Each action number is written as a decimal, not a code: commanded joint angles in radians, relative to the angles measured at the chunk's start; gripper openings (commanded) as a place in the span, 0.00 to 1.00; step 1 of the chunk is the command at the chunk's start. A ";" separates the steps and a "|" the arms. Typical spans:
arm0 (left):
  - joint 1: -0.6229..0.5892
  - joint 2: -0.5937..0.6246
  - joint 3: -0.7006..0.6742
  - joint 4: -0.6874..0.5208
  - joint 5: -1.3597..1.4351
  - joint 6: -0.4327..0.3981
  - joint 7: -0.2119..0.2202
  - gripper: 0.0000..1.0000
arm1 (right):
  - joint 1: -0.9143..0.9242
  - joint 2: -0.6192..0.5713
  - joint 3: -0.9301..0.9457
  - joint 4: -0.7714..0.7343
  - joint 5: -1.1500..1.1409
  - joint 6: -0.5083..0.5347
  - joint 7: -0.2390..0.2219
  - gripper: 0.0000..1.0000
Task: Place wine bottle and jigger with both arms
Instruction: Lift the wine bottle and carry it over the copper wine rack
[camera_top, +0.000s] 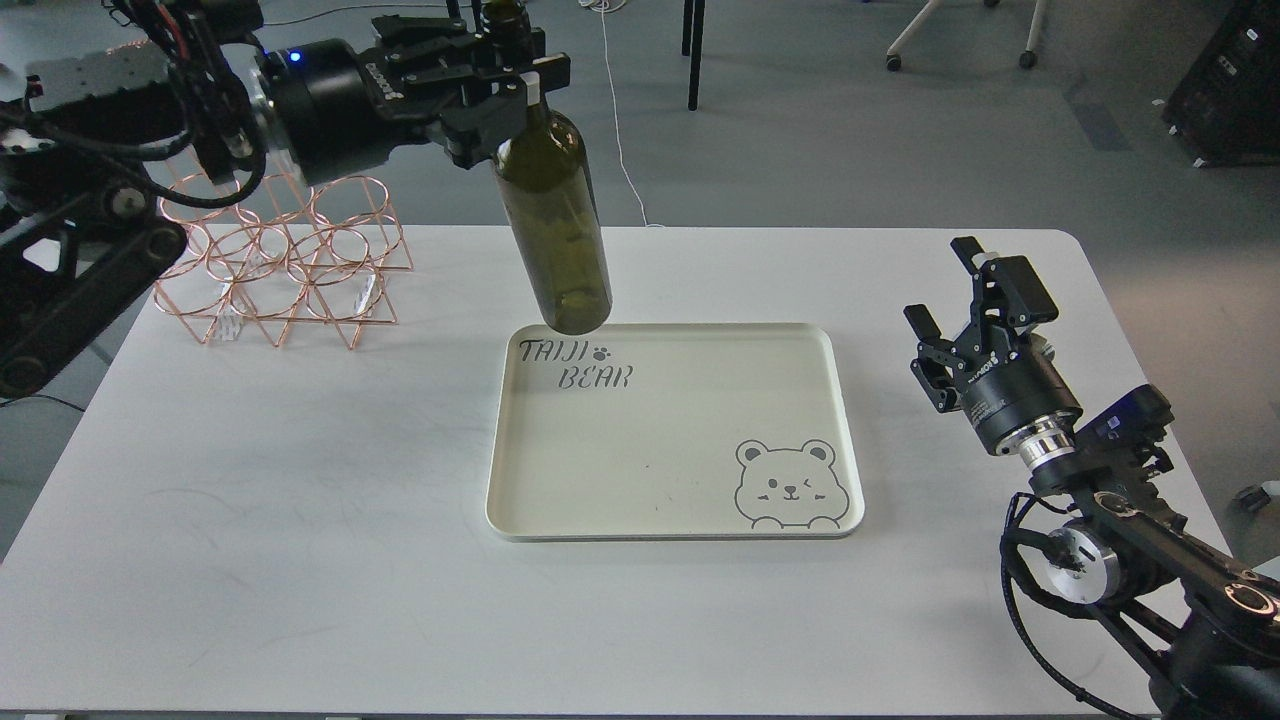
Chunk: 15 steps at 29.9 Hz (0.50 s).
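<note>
- Our left gripper has its jaws closed on the neck of the wine bottle, which hangs slightly tilted in the air, its base over the far left corner of the cream tray.
- Our right gripper waits over the bench right of the tray, jaws spread and empty.
- The jigger is nowhere in view.
- We judge the bottle still needs setting down; the jigger is yet to be handled.
- The copper wire rack stands empty far left.
</note>
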 joint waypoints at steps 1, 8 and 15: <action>-0.054 0.085 0.002 0.085 -0.050 -0.039 0.000 0.10 | 0.000 0.000 0.000 -0.002 -0.002 0.000 0.000 0.95; -0.072 0.135 0.002 0.252 -0.068 -0.036 0.000 0.10 | -0.003 0.000 -0.003 -0.026 -0.009 0.000 0.000 0.95; -0.074 0.132 0.002 0.392 -0.067 -0.016 0.000 0.10 | -0.003 0.000 -0.003 -0.028 -0.014 0.000 0.000 0.95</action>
